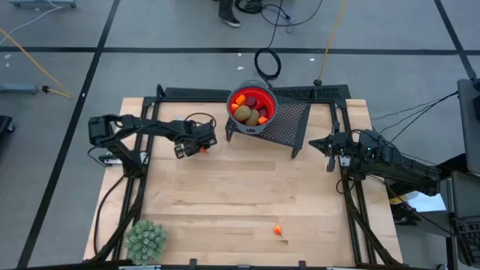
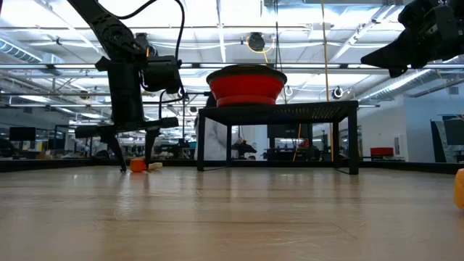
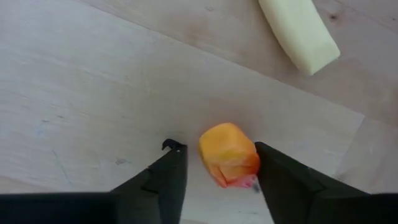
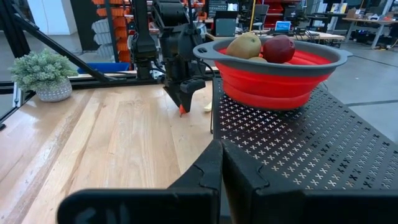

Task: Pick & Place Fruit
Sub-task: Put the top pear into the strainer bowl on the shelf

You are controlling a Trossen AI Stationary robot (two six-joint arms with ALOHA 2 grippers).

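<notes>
Left gripper (image 3: 217, 163) open, straddling orange piece (image 3: 228, 154) on table for pickup; right gripper (image 4: 219, 163) shut, idle by bowl (image 4: 283, 74).

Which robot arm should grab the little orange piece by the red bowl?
The left. Its left gripper is open with the orange piece already between its fingers on the table. The right gripper waits shut beyond the black rack, farther away.

pale wood-grain bench (image 1: 240, 195); red bowl (image 4: 280, 68) with grey rim on black perforated rack (image 4: 298, 137); orange fruit piece (image 3: 229, 154) between black end effector fingers (image 3: 165, 180); pale green spiky plant (image 1: 146, 240).
</notes>
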